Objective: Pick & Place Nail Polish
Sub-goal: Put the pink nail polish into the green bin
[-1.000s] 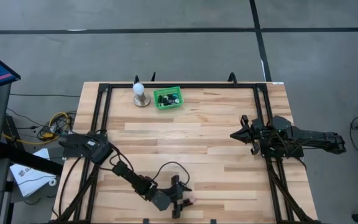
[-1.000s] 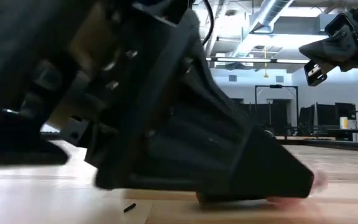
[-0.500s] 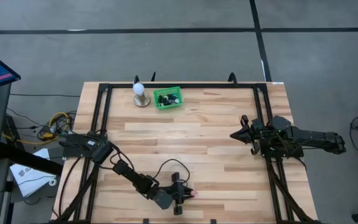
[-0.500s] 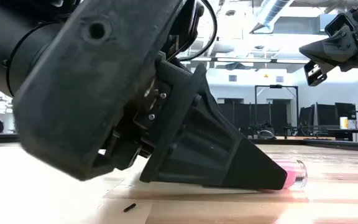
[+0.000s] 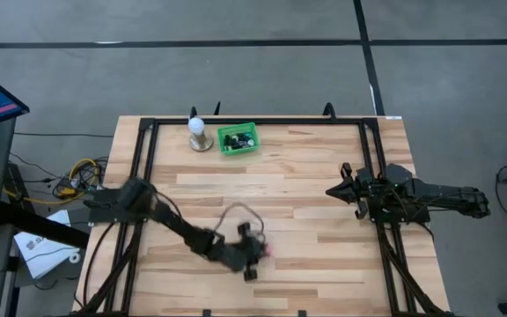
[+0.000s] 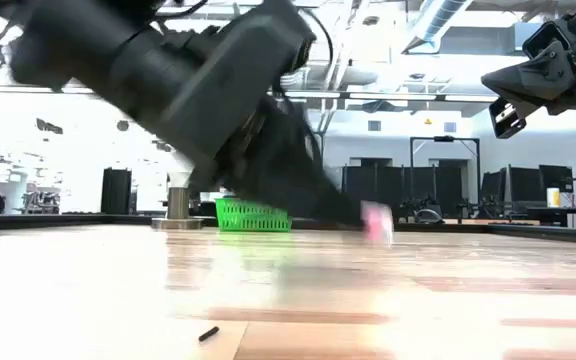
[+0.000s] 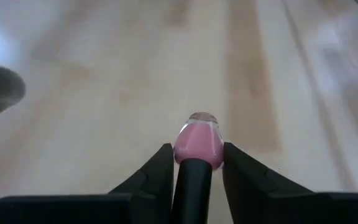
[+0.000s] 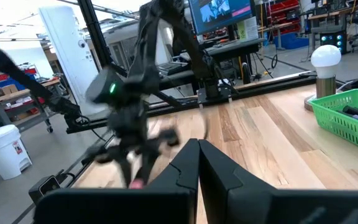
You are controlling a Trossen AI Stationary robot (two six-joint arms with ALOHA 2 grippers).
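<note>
A pink nail polish bottle (image 7: pixel 199 138) with a dark cap is shut between the fingers of my left gripper (image 5: pixel 259 251), above the middle of the table's near half. It shows in the low view as a pink blur (image 6: pixel 376 220) above the wood. A green basket (image 5: pixel 238 139) at the far edge holds several more small bottles. My right gripper (image 5: pixel 335 189) hovers shut over the table's right side, with nothing in it. My left gripper pinches the pink bottle between its two fingers (image 7: pixel 161 168), where the pink body meets the dark cap (image 7: pixel 191 180). The bottle lies along the fingers, cap back between them and glass base sticking out past the tips. The fingers slant down toward the table's right. The bottle is lifted clear.
A white bulb-shaped thing on a round base (image 5: pixel 199 134) stands left of the basket. A black frame (image 5: pixel 148 167) runs along the table's left, far and right sides. A tiny dark bit (image 6: pixel 208 333) lies on the wood near the front edge.
My left gripper has risen from the table near its near edge and swung up and toward the far edge. The pink bottle, which lay on the wood at the fingertips, has come up with it and is now clear of the table.
</note>
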